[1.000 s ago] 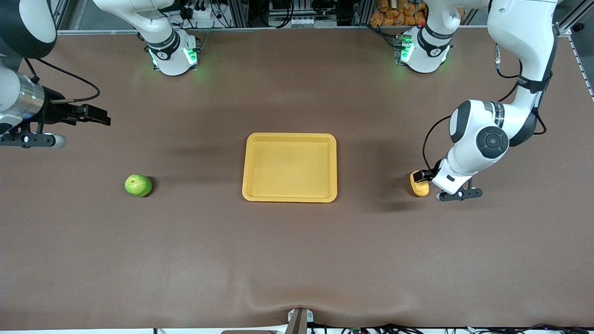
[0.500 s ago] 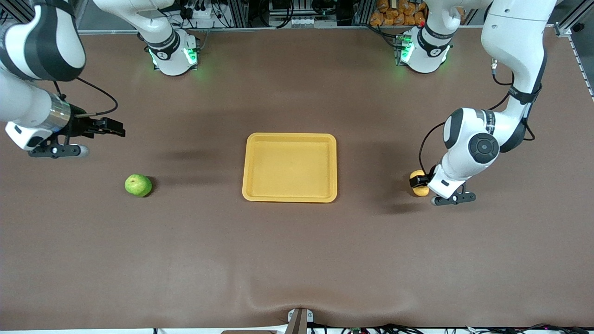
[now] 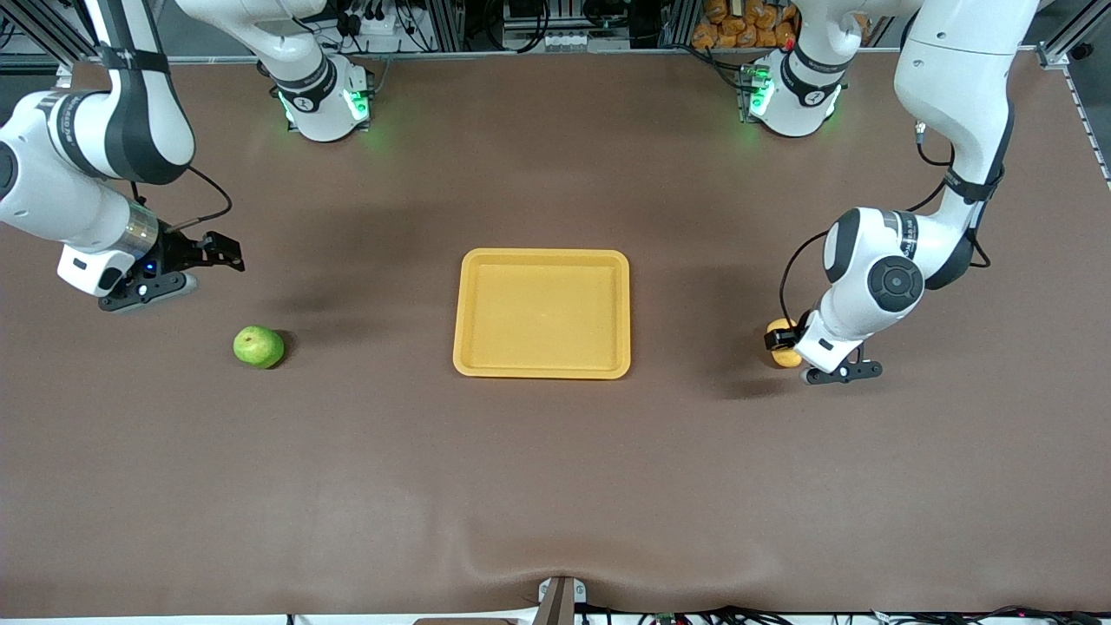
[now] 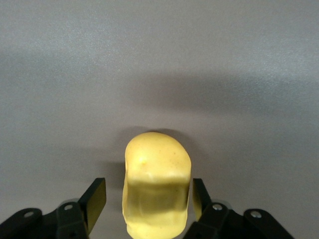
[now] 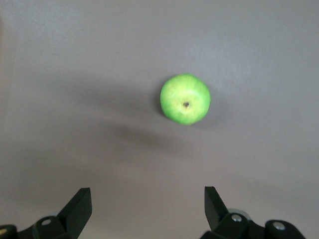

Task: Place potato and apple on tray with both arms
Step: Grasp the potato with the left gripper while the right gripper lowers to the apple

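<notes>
Front: tray (image 3: 542, 313) empty mid-bench; apple (image 3: 258, 346) toward the right arm's end, potato (image 3: 785, 342) toward the left's.

Left wrist: left gripper (image 4: 145, 199) jaws closing, straddling the potato (image 4: 156, 186); it may squirt out.

Right wrist: right gripper (image 5: 144, 206) spread, short of the apple (image 5: 185, 98), which could roll.

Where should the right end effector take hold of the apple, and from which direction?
From straight above, fingers closing across the widest part of the apple. It sits stem dimple up, round and alone on the table, so any finger angle fits. The right end effector is open.
</notes>
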Available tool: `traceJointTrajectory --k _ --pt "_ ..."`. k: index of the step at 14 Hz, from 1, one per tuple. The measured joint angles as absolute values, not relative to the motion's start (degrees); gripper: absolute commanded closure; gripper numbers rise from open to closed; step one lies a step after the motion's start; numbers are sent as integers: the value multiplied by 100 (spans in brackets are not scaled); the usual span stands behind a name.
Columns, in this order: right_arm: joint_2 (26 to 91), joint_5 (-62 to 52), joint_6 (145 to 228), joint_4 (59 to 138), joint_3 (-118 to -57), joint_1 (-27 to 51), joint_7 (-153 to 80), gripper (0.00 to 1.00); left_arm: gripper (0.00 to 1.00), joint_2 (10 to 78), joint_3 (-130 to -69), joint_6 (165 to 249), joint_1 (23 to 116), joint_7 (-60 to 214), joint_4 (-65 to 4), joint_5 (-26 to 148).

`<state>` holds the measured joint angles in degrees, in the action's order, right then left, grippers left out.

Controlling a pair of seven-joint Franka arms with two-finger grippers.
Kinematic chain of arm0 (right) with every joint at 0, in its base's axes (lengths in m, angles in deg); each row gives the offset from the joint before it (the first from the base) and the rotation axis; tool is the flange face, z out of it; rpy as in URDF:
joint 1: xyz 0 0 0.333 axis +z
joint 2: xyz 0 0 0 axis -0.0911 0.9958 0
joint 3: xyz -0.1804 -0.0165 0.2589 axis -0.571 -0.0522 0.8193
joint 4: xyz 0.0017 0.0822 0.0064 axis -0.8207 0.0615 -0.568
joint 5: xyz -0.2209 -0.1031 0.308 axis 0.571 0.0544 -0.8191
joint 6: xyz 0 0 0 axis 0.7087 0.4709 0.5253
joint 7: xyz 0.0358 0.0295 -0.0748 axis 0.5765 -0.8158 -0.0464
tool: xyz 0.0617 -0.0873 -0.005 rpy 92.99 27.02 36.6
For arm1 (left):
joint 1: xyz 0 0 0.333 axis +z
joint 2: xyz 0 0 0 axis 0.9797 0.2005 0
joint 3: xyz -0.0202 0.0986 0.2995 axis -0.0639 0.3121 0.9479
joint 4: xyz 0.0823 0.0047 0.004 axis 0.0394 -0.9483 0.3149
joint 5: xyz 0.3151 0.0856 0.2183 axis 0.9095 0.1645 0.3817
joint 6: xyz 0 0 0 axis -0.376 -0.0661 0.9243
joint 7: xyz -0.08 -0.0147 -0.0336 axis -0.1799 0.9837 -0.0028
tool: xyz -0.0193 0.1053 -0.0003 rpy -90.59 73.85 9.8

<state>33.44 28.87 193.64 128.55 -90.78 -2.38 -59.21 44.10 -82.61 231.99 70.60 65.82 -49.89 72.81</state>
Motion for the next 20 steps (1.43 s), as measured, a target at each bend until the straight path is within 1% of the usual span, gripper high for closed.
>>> traceJointTrajectory --k 1,2,3,4,5,8,11,13,16,18,20 --pt "3409 2887 19523 12877 -9078 -259 -6252 0 52 4421 -8263 23222 7059 6582 -4994 7281" --pt "3500 2887 19653 12886 -9079 -284 -6583 0 69 4429 -8265 23242 7058 6582 -4998 7281" --pt "3614 2887 19789 12891 -9080 -307 -6927 0 84 4432 -8267 23248 7057 6584 -5002 7281" --pt "3738 2887 19954 12893 -9081 -317 -7253 0 95 4434 -8269 23249 7057 6589 -5006 7281" --pt "3862 2887 20117 12893 -9078 -316 -7563 0 100 4431 -8273 23254 7055 6602 -5006 7281" --pt "4168 2887 20542 12895 -9053 -301 -8324 0 100 4417 -8326 23280 7010 6630 -4983 7281" --pt "4325 2890 20814 12899 -9027 -275 -8917 0 100 4305 -8429 23270 6935 6819 -4843 7281" --pt "4475 2887 21232 12923 -9037 -332 -9749 0 100 4162 -8614 23009 6928 6985 -4706 7281" --pt "4824 2879 21813 12969 -9042 -442 -10862 0 100 4016 -8980 22412 6908 7045 -4317 7281" --pt "5044 2786 21946 12970 -9041 -460 -11241 0 100 4007 -9187 22280 6834 7045 -4142 7281" --pt "5217 2393 21958 12968 -9031 -459 -11703 0 100 4020 -9239 22274 6615 7044 -4035 7281"
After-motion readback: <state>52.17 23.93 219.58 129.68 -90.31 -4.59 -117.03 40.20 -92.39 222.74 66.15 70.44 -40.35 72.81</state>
